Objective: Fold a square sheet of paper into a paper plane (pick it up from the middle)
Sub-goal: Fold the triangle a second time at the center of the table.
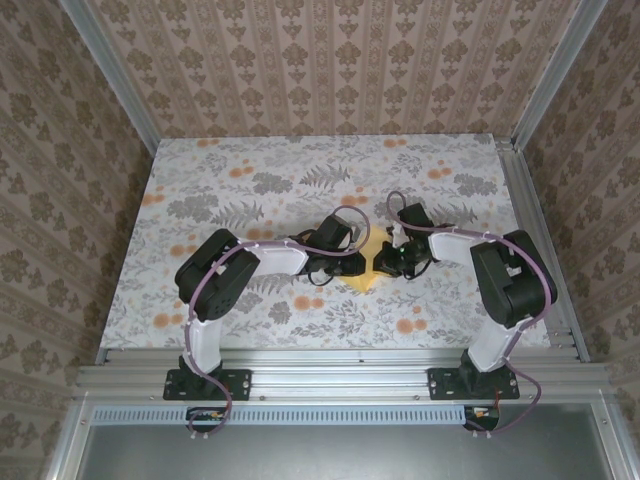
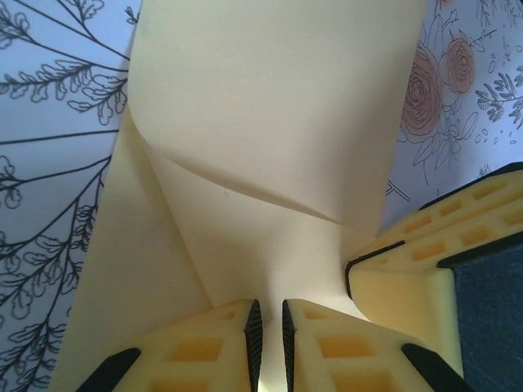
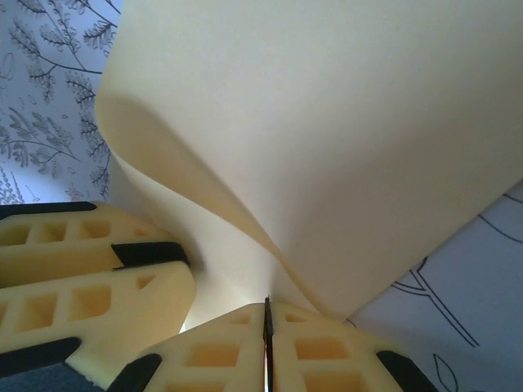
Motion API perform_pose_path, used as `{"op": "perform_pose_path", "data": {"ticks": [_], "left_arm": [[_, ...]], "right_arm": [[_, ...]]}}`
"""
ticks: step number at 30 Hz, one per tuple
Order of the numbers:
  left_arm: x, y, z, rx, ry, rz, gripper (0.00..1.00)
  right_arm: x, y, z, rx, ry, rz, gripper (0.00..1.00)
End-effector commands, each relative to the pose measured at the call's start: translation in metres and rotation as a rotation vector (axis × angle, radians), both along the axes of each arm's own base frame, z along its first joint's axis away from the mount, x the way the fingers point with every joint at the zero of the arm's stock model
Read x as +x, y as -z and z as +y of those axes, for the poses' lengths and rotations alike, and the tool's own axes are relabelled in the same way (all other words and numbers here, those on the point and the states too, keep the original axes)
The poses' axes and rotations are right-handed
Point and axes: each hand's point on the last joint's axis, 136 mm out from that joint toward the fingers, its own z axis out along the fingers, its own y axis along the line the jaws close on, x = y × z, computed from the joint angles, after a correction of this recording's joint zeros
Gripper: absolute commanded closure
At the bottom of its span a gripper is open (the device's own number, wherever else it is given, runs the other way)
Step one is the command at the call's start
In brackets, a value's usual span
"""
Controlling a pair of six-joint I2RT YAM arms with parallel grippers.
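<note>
The square sheet of paper (image 1: pixel 368 277) is pale yellow and lies bent between the two grippers at the middle of the table. In the left wrist view the sheet (image 2: pixel 270 106) rises in a curl with a diagonal crease. My left gripper (image 2: pixel 270 309) is slightly open over its lower part, a thin slit left between the pads. My right gripper (image 3: pixel 266 304) is nearly closed on a pinched fold of the sheet (image 3: pixel 327 122), which bulges up above it. In the top view the left gripper (image 1: pixel 362 263) and right gripper (image 1: pixel 386 262) almost touch. The paper plane is not yet folded.
A flower-printed cloth (image 1: pixel 250 190) covers the table. Patterned walls stand on three sides, with a metal rail (image 1: pixel 340 360) along the near edge. The right gripper's foam fingers (image 2: pixel 409 269) crowd the left wrist view, and the left gripper's fingers (image 3: pixel 82 286) crowd the right wrist view.
</note>
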Motion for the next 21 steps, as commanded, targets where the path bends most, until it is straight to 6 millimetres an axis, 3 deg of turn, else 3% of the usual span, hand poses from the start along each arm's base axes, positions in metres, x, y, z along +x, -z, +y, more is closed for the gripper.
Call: {"op": "perform_pose_path", "data": {"ticks": [1,10,21], "left_arm": [[-0.011,0.046,0.033,0.160,-0.035,0.051,0.81],[-0.009,0.040,0.032,0.136,-0.060,0.041,0.81],[0.012,-0.007,0.013,0.007,-0.079,-0.011,0.78]], "right_arm": [[0.003,0.007,-0.002,-0.018,-0.002,0.001,0.89],[-0.001,0.022,-0.009,-0.074,-0.022,0.016,0.89],[-0.016,0.043,-0.020,-0.138,-0.065,0.054,0.91]]}}
